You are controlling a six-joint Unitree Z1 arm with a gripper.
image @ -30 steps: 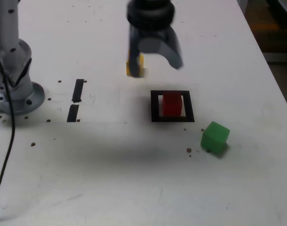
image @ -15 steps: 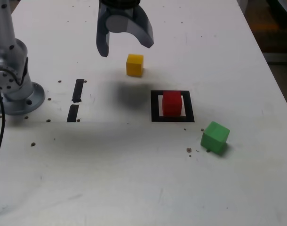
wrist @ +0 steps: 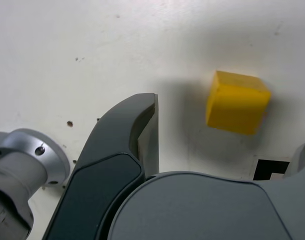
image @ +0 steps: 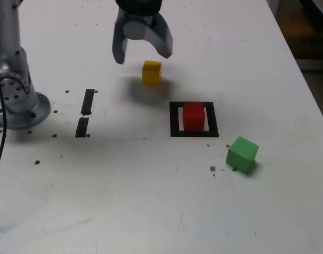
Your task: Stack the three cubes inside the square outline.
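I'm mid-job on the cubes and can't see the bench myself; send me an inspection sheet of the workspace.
Surface: white table, with small dark spots and faint smudges
Red cube: inside the square outline
Yellow cube: on the table, outside the outline
Green cube: on the table, outside the outline, turned askew
Stack: nothing seen
Clutter: nothing seen; two short black strips lie flat
Claw: open, above the table near the yellow cube, holding nothing
Cables: one black cable along the exterior view's left
Surroundings: dark area beyond the table's edge, exterior view's upper right

White tabletop [image: 278, 211] with small dark specks, dark brown area beyond its edge
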